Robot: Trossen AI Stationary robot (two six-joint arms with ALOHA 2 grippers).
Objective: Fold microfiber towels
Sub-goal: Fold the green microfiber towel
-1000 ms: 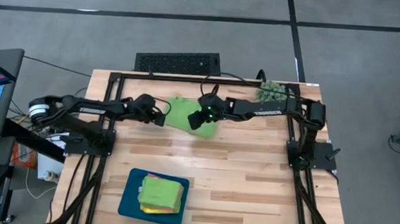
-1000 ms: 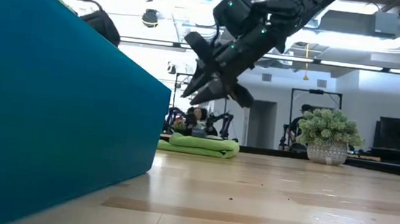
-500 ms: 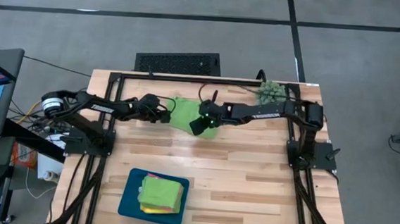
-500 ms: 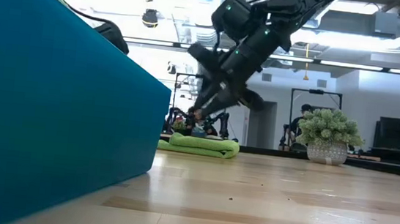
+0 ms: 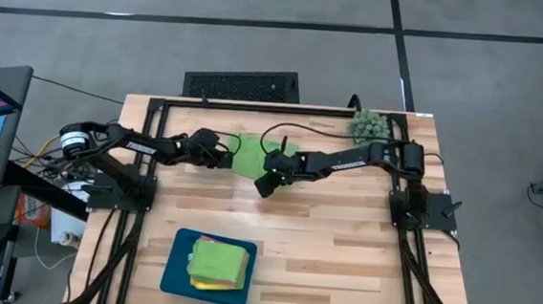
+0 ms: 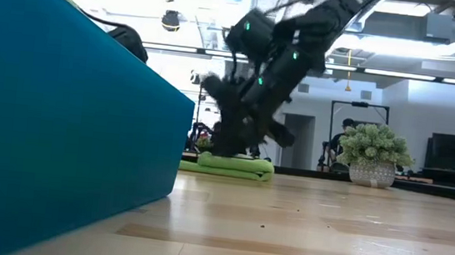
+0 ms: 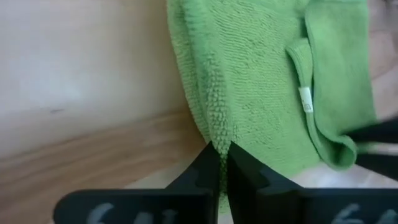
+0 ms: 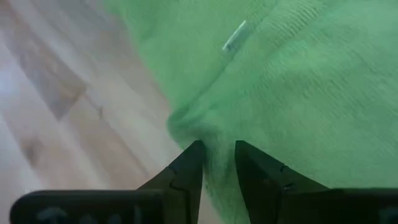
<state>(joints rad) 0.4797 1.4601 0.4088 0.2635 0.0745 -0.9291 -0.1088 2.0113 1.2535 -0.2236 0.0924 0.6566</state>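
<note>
Open bare tabletop (image 5: 342, 234) across the middle and near-right side. Blocked at the near-left by the teal tray (image 5: 175, 268) with its towel stack (image 5: 219, 263). Crowded along the far edge: green towel (image 5: 250, 153), both arms reaching in, plant (image 5: 367, 126) in the far-right corner.

You have two slim dark arms, each with white lettering along the forearm. The left arm (image 5: 138, 146) has a white ring at its shoulder joint. The right arm (image 5: 347, 161) shows a green light near its wrist, and thin black cables loop above it.
</note>
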